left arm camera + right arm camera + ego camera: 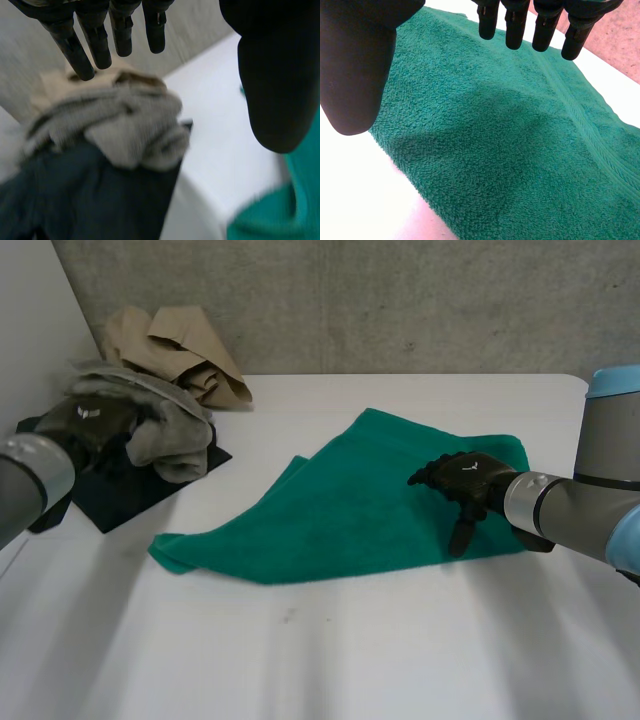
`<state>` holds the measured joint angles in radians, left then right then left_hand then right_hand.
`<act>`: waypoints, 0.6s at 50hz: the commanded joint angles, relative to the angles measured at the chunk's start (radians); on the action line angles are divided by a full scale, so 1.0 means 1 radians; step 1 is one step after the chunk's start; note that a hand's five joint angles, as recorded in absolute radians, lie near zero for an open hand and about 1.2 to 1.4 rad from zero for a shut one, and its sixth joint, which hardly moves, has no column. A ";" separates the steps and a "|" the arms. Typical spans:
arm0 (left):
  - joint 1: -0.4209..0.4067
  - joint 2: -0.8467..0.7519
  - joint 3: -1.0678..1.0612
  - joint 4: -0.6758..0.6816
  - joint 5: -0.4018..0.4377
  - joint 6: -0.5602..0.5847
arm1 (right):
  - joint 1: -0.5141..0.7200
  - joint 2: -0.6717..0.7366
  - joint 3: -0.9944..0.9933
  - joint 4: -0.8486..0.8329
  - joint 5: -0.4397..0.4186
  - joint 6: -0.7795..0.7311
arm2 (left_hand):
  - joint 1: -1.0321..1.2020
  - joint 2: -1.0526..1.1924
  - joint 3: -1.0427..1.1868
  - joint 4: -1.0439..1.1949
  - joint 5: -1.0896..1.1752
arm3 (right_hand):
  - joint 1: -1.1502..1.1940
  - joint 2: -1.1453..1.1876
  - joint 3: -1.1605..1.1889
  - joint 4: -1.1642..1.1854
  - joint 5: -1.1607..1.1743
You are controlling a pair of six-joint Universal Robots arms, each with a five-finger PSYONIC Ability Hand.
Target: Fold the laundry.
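Observation:
A green towel [350,500] lies folded over in the middle of the white table [330,660]. My right hand [462,482] hovers open over the towel's right part, near its front right corner. In the right wrist view the green towel [510,145] spreads under the straight fingers [515,30] and the thumb [355,75], which hold nothing. My left hand [85,425] is open above the pile of laundry at the left. In the left wrist view its fingers [100,45] point at a grey cloth [120,125] lying on a dark cloth [75,200].
At the table's left stand a grey cloth [165,435] on a dark cloth [130,490], with a beige cloth [180,355] behind them by the concrete wall. A corner of the green towel [280,210] lies on the table, well away from the left hand [275,75].

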<state>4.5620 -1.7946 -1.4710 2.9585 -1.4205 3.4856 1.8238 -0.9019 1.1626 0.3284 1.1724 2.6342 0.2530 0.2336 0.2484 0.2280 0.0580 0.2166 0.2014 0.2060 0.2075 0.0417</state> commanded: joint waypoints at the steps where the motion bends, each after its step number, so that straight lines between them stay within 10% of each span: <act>1: 0.133 -0.110 -0.078 0.027 0.198 0.133 | -0.003 -0.003 0.009 -0.015 0.000 -0.002 | 0.004 0.024 0.009 0.029 0.025 | -0.042 -0.027 -0.031 -0.033 -0.042; 30: 0.118 -0.348 -0.017 0.056 0.345 0.145 | -0.003 -0.008 0.048 -0.068 0.009 -0.014 | 0.514 0.534 0.519 0.539 0.535 | -0.042 -0.027 -0.031 -0.033 -0.042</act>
<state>4.7090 -2.1126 -1.5089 3.0056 -1.0706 3.6433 1.8208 -0.9104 1.2107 0.2630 1.1803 2.6159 0.5545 0.5444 0.5443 0.5484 0.3751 0.2166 0.2015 0.2060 0.2075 0.0417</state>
